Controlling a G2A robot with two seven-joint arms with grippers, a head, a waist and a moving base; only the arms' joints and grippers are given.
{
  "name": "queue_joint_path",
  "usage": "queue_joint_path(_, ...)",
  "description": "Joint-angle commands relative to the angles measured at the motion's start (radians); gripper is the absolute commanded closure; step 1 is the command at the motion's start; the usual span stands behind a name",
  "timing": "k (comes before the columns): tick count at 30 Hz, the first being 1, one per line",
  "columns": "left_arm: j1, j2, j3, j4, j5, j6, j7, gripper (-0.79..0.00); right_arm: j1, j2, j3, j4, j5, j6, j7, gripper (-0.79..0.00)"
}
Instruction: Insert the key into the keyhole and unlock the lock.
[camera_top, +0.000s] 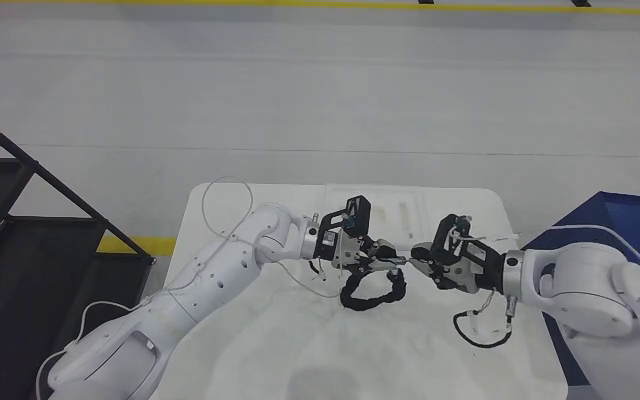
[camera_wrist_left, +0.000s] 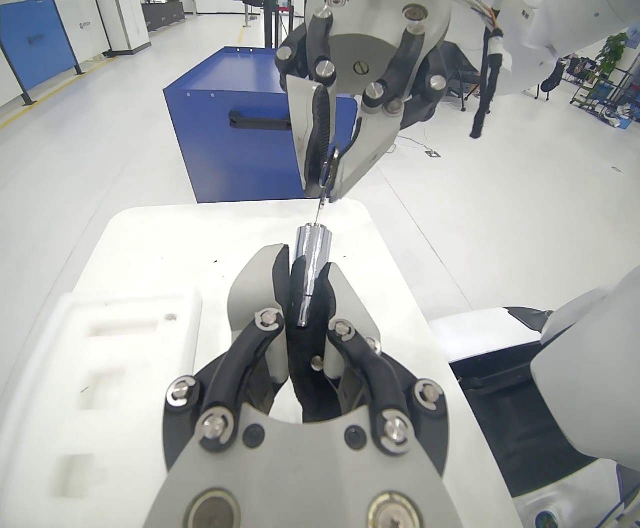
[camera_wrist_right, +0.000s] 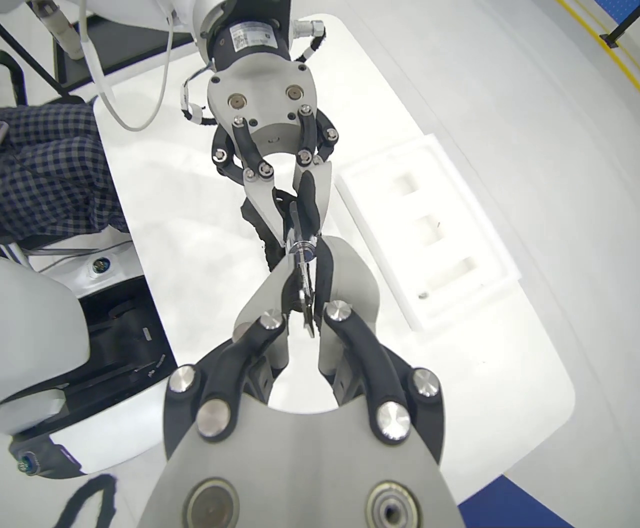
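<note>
The lock (camera_wrist_left: 311, 260), a short chrome cylinder on a black cable (camera_top: 372, 292), is clamped between the fingers of our left claw (camera_wrist_left: 307, 267). Its free end sticks out past the fingertips toward the other arm. The key (camera_wrist_left: 321, 202) is pinched by its head in our right claw (camera_wrist_left: 326, 189), which is closed tight on it. Its thin blade points straight out from that claw's tips.

The two claws face each other tip to tip above the table (camera_wrist_left: 400, 300), close together, with only the blade bridging them. The blade's tip meets the keyhole (camera_wrist_right: 302, 246) on the cylinder's end face. We cannot tell how deep it has gone in, though a length of blade shows bare between claw and cylinder.

The cable droops in a loop beneath the left claw. A white foam tray (camera_wrist_left: 125, 320) with hollow pockets lies on the table off to one side of the left claw.

As we judge it, both pickups are done and key and lock are lined up. What is left is to push the blade fully home, then turn it until the lock lets go. We see no sign that the lock has opened.
</note>
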Motion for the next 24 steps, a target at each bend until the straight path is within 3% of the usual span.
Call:
queue_joint_path(1,0.005,0.001,-0.006,-0.008,0.015,0.000,0.014,0.000,0.011,0.001,0.004,0.012,0.061,0.042,0.025,0.000)
queue_joint_path(10,0.022,0.007,-0.032,-0.014,0.088,0.001,0.044,0.000,0.070,0.000,-0.017,0.085,0.290,0.193,0.116,0.000)
queue_joint_path(11,0.024,0.007,-0.035,-0.009,0.097,0.006,0.036,0.000,0.076,0.000,-0.021,0.095,0.307,0.202,0.126,-0.529)
queue_joint_path(12,0.028,0.007,-0.036,-0.004,0.100,0.011,0.028,0.000,0.084,0.000,-0.023,0.105,0.318,0.210,0.134,-0.785)
queue_joint_path(18,0.056,0.013,-0.044,0.047,0.084,0.085,-0.089,0.000,0.100,0.001,-0.018,0.149,0.366,0.228,0.144,-0.785)
queue_joint_path(24,0.078,0.012,-0.033,0.082,0.048,0.210,-0.278,0.000,0.097,0.001,-0.026,0.177,0.377,0.219,0.138,-0.785)
